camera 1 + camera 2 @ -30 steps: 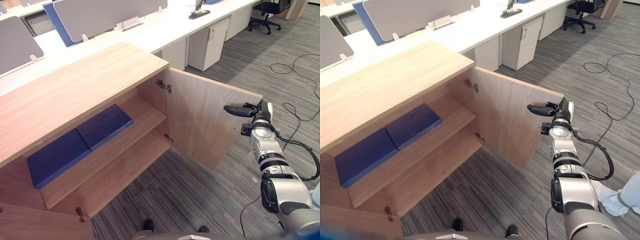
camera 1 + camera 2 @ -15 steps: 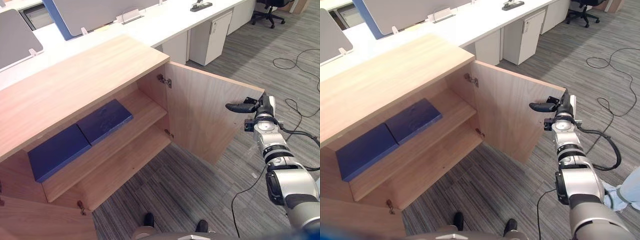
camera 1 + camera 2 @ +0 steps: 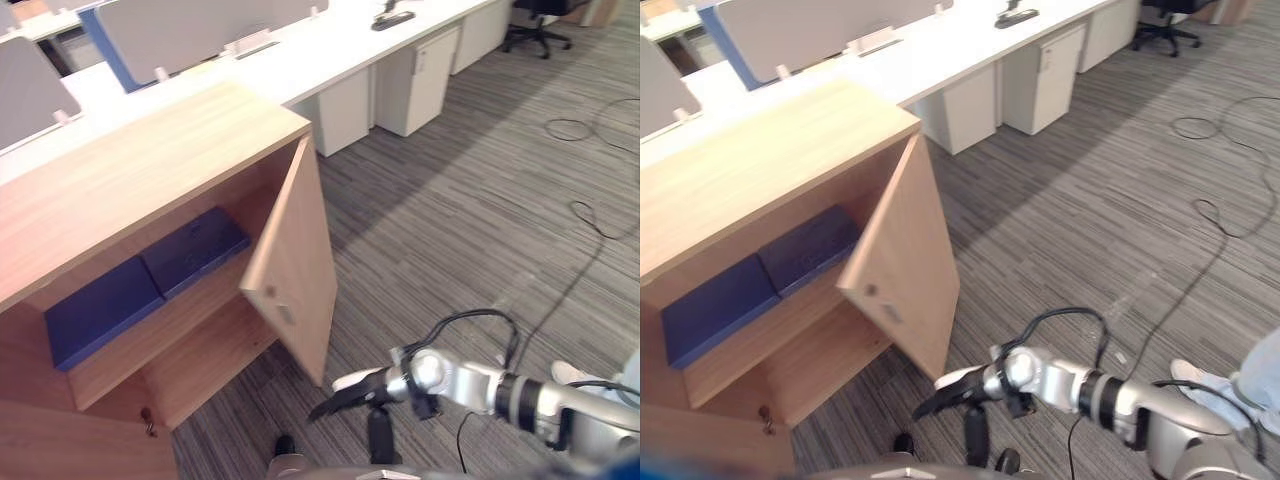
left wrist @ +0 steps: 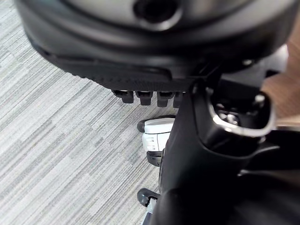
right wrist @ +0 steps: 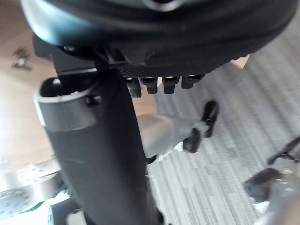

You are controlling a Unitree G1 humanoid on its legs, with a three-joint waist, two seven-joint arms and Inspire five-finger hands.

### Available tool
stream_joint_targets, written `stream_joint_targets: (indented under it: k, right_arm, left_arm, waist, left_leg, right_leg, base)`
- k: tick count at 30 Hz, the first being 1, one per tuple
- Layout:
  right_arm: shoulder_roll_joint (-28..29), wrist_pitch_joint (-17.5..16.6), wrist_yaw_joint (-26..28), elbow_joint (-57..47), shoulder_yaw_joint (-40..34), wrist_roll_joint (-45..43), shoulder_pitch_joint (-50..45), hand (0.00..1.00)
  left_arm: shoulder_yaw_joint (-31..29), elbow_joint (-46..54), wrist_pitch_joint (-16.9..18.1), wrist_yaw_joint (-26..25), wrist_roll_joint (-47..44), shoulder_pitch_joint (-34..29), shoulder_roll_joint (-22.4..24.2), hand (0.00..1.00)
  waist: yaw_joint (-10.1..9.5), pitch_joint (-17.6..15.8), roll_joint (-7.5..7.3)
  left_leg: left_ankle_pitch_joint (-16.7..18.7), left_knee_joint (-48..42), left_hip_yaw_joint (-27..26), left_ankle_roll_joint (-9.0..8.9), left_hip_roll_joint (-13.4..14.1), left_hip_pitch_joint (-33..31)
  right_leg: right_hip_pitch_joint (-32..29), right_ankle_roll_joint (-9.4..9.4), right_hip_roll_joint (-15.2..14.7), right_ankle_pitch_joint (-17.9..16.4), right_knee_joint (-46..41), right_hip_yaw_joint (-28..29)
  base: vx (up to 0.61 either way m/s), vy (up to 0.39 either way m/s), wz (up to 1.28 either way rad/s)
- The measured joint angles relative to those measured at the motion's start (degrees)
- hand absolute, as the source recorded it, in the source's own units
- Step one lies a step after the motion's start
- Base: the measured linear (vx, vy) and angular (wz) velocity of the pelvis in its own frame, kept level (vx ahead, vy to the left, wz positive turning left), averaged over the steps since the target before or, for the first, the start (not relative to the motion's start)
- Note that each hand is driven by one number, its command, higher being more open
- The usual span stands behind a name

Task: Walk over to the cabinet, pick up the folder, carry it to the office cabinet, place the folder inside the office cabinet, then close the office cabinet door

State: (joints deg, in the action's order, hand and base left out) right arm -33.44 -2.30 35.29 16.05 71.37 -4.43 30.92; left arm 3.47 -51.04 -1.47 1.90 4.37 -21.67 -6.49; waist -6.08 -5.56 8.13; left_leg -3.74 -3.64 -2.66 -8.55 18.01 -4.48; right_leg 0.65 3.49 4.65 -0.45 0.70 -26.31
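Observation:
Two dark blue folders lie side by side on the upper shelf inside the wooden office cabinet. Its right door stands partly swung in, edge-on in front of the shelves. My right hand is low in front of me, below and apart from that door, open with straight fingers pointing left and holding nothing. In the right wrist view its fingers show over the carpet. My left hand hangs over the carpet, open and holding nothing.
The cabinet's left door stands open at the lower left. White desks with grey dividers, a white pedestal and an office chair line the back. A person's white shoe is at the lower right.
My right hand has left the right door's outer edge and dropped low in front of me. The door has swung partway towards the cabinet. The camera has shifted too.

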Motion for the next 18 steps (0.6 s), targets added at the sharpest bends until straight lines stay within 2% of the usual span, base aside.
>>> stream_joint_targets:
  k: [1,3,5,6,7,9,10,11,12,13,14,15,16,17,18]
  right_arm:
    - [0.05,-0.18,0.03,0.63,-0.3,-0.06,0.17,1.0]
    - [0.47,-0.35,-0.49,3.47,-0.5,0.66,0.35,1.0]
    - [1.17,-0.39,-0.97,7.81,-0.46,3.86,-0.91,1.0]
    - [1.2,-0.46,-1.36,9.03,-0.47,4.86,-1.67,1.0]
    - [1.67,-0.6,-2.27,11.85,-1.26,6.74,-3.67,1.0]
    - [3.79,-1.03,-5.15,18.61,-7.81,11.26,-8.7,1.0]
    - [4.95,-1.03,-6.37,20.92,-10.02,13.06,-10.0,1.0]
    - [7.44,-1.07,-9.03,26.48,-15.59,17.45,-12.11,1.0]
    - [10.7,-1.18,-11.71,33.09,-22.34,21.07,-13.56,1.0]
    - [12.37,-1.39,-13.36,36.6,-26.27,23.14,-14.22,1.0]
    - [15.12,-1.53,-17.09,42.8,-35.71,27.12,-15.6,1.0]
    - [16.67,-1.27,-20.94,48.07,-47.02,28.84,-17.39,1.0]
    - [17.14,-1.0,-22.52,49.91,-52.35,29.22,-18.22,1.0]
    - [17.56,0.04,-25.73,53.22,-63.5,29.12,-19.78,1.0]
    - [17.52,1.93,-29.14,54.87,-73.05,26.76,-21.42,1.0]
  left_arm:
    - [-0.21,0.05,0.02,0.01,0.06,0.02,-0.05,1.0]
    - [-1.02,0.18,0.1,-0.08,0.3,0.52,-0.36,1.0]
    - [-1.05,0.2,0.1,-0.29,0.8,1.55,-2.08,1.0]
    - [-1.04,0.2,0.1,-0.34,0.89,1.86,-2.12,1.0]
    - [-1.03,0.2,0.1,-0.4,1.33,2.25,-2.39,1.0]
    - [-1.77,0.16,0.12,-0.46,1.88,2.81,-2.23,1.0]
    - [-2.17,0.07,0.12,-0.54,1.87,2.8,-1.85,1.0]
    - [-2.25,-0.43,0.19,-0.65,1.83,2.97,-1.34,1.0]
    - [-2.8,-1.36,0.28,-0.91,1.83,3.06,-0.33,1.0]
    - [-3.03,-2.18,0.35,-1.18,1.84,3.21,-0.02,1.0]
    - [-3.64,-3.56,0.57,-1.48,1.75,3.25,0.31,1.0]
    - [-4.31,-4.4,1.01,-1.72,1.66,3.67,0.79,1.0]
    - [-4.49,-4.4,1.11,-1.81,1.61,3.57,0.86,1.0]
    - [-4.6,-4.44,1.43,-2.16,0.84,2.84,1.08,1.0]
    - [-4.9,-5.34,1.45,-2.6,0.0,3.04,1.65,1.0]
  waist:
    - [-0.15,-0.07,-0.31]
    - [-0.22,-0.37,-2.04]
    - [-0.15,-0.97,-4.55]
    - [-0.22,-0.97,-4.95]
    - [-0.37,-0.83,-5.51]
    - [-0.64,-1.29,-5.16]
    - [-0.77,-1.42,-4.92]
    - [-1.61,-1.77,-4.54]
    - [-2.05,-2.07,-4.16]
    - [-1.98,-2.03,-4.01]
    - [-1.3,-1.9,-3.96]
    - [-0.83,-1.78,-3.88]
    - [-0.82,-1.7,-3.88]
    - [-0.4,-1.52,-4.03]
    - [-0.04,-1.57,-4.07]
  left_leg:
    - [0.06,-0.54,0.01,-0.08,-0.06,-0.31]
    - [0.17,-4.02,0.04,-0.19,-0.69,-2.47]
    - [0.0,-10.78,-1.29,0.14,-1.77,-6.78]
    - [-0.02,-11.84,-2.45,0.51,-1.83,-7.41]
    - [0.2,-12.5,-5.68,2.68,-1.93,-8.27]
    - [4.05,-15.06,-14.57,8.41,-1.06,-8.88]
    - [5.07,-15.42,-16.62,9.27,-0.84,-8.72]
    - [5.09,-14.43,-17.35,8.07,-1.44,-7.32]
    - [3.62,-11.59,-16.51,5.84,-3.56,-5.12]
    - [3.2,-10.18,-15.71,5.99,-4.99,-4.27]
    - [2.98,-8.33,-13.51,7.0,-8.17,-2.67]
    - [4.34,-10.0,-11.84,9.05,-10.98,-2.41]
    - [5.19,-11.18,-11.59,9.53,-12.55,-2.34]
    - [7.28,-11.21,-10.3,10.12,-16.28,-1.72]
    - [7.56,-10.45,-6.97,11.68,-20.02,-1.32]
  right_leg:
    - [-0.06,-0.02,-0.12,-0.21,-0.25,-0.03]
    - [-0.81,-0.37,-1.19,-1.18,-1.8,-0.31]
    - [-0.77,-1.32,-2.97,-2.85,-3.53,-2.59]
    - [-0.49,-1.52,-3.28,-3.14,-3.72,-3.54]
    - [0.0,-1.9,-3.9,-3.63,-3.71,-5.55]
    - [1.12,-2.21,-4.61,-3.82,-3.89,-9.52]
    - [1.67,-2.39,-4.8,-3.87,-3.9,-10.46]
    - [2.88,-2.92,-5.61,-3.95,-4.36,-11.66]
    - [4.46,-3.98,-7.23,-4.49,-5.47,-13.18]
    - [5.28,-4.78,-8.4,-4.99,-6.15,-14.33]
    - [6.67,-6.8,-11.31,-6.42,-8.2,-17.51]
    - [7.73,-9.36,-15.56,-9.04,-12.71,-21.21]
    - [8.02,-10.22,-18.22,-10.52,-16.05,-22.76]
    - [8.87,-11.74,-24.27,-13.4,-24.07,-25.84]
    - [8.98,-10.28,-30.02,-13.31,-33.45,-25.82]
  base:
    - [0.07,0.019,0.12]
    - [0.03,0.031,0.13]
    - [-0.01,0.02,0.51]
    - [-0.01,0.014,0.76]
    - [0.01,0.035,0.91]
    - [0.02,0.054,0.94]
    - [0.04,0.075,0.68]
    - [0.06,0.099,0.69]
    - [0.08,0.14,0.72]
    - [0.08,0.18,1.04]
    - [0.1,0.24,1.4]
    - [0.11,0.246,1.52]
    - [0.17,0.313,1.66]
    - [0.21,0.313,1.7]
    - [0.21,0.305,1.79]
